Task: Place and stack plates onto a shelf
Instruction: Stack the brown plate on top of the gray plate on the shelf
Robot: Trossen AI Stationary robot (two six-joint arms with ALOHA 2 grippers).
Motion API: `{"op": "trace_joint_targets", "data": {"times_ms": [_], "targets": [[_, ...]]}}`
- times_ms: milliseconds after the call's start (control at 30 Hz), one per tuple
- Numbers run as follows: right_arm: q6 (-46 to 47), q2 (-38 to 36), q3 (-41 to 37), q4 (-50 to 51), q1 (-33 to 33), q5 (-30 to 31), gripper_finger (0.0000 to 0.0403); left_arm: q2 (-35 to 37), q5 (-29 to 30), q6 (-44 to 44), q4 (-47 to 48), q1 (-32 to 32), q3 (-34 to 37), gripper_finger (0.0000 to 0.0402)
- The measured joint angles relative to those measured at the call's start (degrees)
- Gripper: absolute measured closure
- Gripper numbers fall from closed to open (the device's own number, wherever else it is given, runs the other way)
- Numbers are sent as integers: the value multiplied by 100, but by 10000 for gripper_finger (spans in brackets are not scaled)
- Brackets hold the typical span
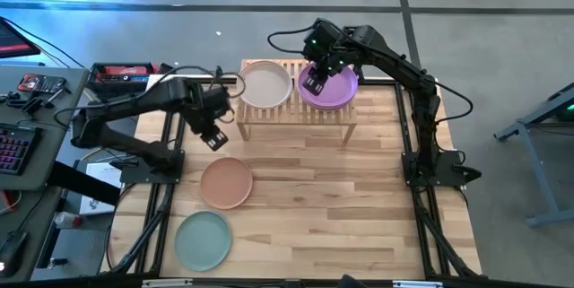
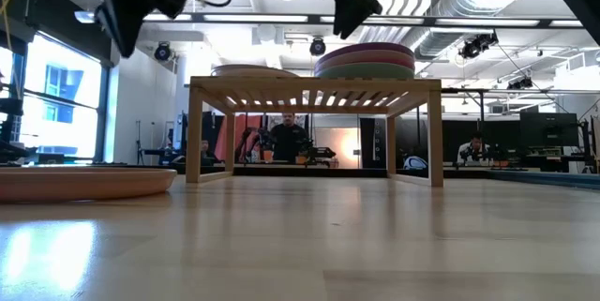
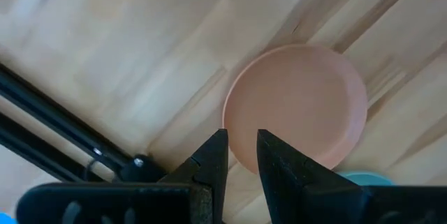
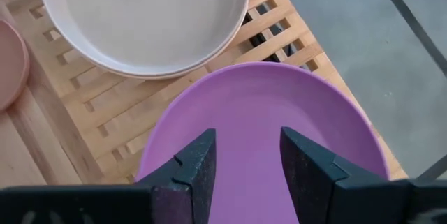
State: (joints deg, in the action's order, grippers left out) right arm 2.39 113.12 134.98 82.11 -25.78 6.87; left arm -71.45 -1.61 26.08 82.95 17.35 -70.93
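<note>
One purple plate (image 4: 265, 119) below right pincer (image 4: 248, 158)

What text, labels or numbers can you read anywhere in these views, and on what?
None can be read.
The red-and-black case on the side desk carries markings, too small to read.
The plates, such as the purple plate, and the shelf bear no text.
Room signs beyond the table in the low view: too blurred.

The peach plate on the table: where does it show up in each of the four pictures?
High view: peach plate lies on the table, in front of the shelf, left of centre.
Low view: its rim at the left edge.
Left wrist view: fills the middle.
Right wrist view: a sliver at the edge.
Shared landmark: the shelf.
</note>
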Motion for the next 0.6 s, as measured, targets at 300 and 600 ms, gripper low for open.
{"op": "trace_joint_targets", "data": {"times_ms": [300, 600], "targets": [[588, 0, 0, 79, 18, 0, 265, 573, -3, 932, -378, -586, 1386, 335], [1261, 0, 0, 342, 260, 2, 265, 725, -22, 1627, -829, -1254, 2372, 335]]}}
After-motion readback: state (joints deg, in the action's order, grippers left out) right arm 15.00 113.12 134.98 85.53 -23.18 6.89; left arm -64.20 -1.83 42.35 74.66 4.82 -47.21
